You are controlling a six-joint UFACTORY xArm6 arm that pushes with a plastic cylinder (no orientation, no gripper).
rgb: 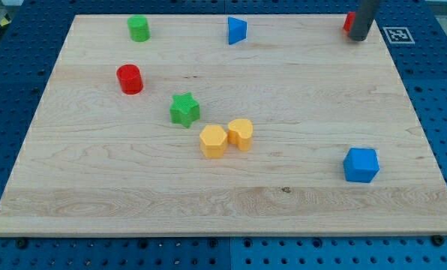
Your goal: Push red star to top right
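A red block [348, 22], mostly hidden behind the rod, sits at the board's top right corner; its shape cannot be made out. My tip [359, 37] rests on the board just right of and below it, touching or nearly touching it. The dark rod rises out of the view's top.
A green cylinder [139, 28] and a blue triangular block [237, 30] lie near the top edge. A red cylinder [130, 79] is at the left. A green star [184, 109], a yellow hexagon [213, 141] and a yellow block [241, 133] sit mid-board. A blue block [360, 165] lies at the lower right.
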